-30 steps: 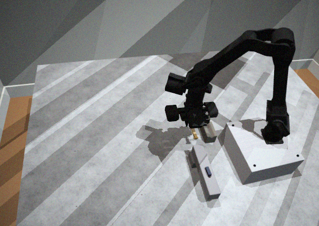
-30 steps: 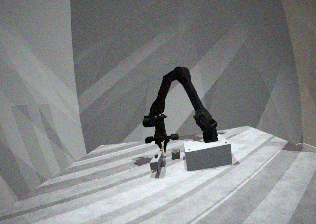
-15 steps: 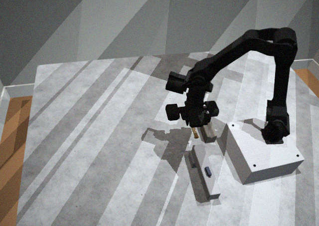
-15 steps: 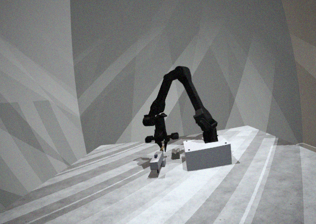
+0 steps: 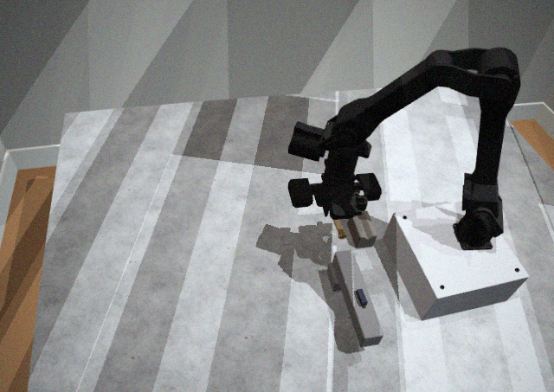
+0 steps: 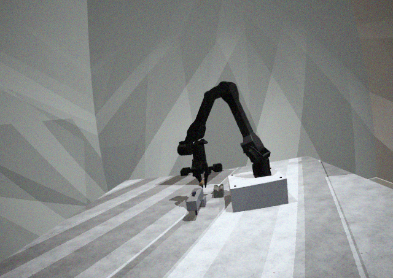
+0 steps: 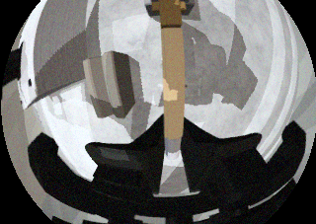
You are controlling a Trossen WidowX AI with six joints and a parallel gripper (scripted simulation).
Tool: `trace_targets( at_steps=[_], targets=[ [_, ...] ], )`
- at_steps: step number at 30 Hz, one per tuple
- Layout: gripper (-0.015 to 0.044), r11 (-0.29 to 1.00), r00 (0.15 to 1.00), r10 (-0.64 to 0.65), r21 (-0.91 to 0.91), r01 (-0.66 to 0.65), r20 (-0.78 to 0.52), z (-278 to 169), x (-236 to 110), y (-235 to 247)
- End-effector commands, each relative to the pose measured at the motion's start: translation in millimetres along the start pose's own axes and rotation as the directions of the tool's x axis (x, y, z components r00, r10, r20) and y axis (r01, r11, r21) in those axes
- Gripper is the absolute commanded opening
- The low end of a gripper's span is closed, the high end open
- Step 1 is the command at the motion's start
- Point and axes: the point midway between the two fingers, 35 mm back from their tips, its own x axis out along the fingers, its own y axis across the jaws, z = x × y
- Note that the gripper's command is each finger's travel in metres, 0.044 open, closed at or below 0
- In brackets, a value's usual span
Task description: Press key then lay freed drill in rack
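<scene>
- I have the drill [image 7: 173, 60] pinched in the jaws, nearly closed on its thin tan shaft. The gripper [image 5: 344, 208] points straight down.
- In the wrist view the shaft runs from the jaws out to 12 o'clock, its far end at a grey block I can't identify for sure. Cannot tell whether it touches.
- In the top view only a short tan stub [image 5: 340, 228] shows below the gripper, just beside the rack [image 5: 362, 228], on the rack's 9 o'clock side.
- The fixture [image 5: 357, 300] with the blue key [image 5: 361, 297] sits at 6 o'clock of the rack, close by. The drill looks out of it, so I judge the current step is laying the drill in the rack.
- To do it well, I shift toward 3 o'clock until the shaft sits over the rack's groove, with shaft and groove parallel before descent.
- I lower slowly and keep the grip firm until the shaft seats. The shaft is thin, so I expect it to pivot if I loosen early.
- Risks: clipping the rack's edge or the white base block [image 5: 452, 266] at 3 o'clock, or dropping the drill on the surface [image 5: 178, 266].
- The exterior view is too far off to confirm height, so I go by the wrist view.
</scene>
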Motion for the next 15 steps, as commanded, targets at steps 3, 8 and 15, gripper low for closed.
trace_targets(
  at_steps=[3,8,15],
  targets=[
    [0.0,1.0,1.0,-0.005,-0.004,0.005,0.001,0.3,-4.0,-0.7],
    [0.0,1.0,1.0,-0.005,-0.004,0.005,0.001,0.4,-5.8,-0.6],
    [0.0,1.0,1.0,-0.005,-0.004,0.005,0.001,0.5,-8.4,-0.6]
  ],
)
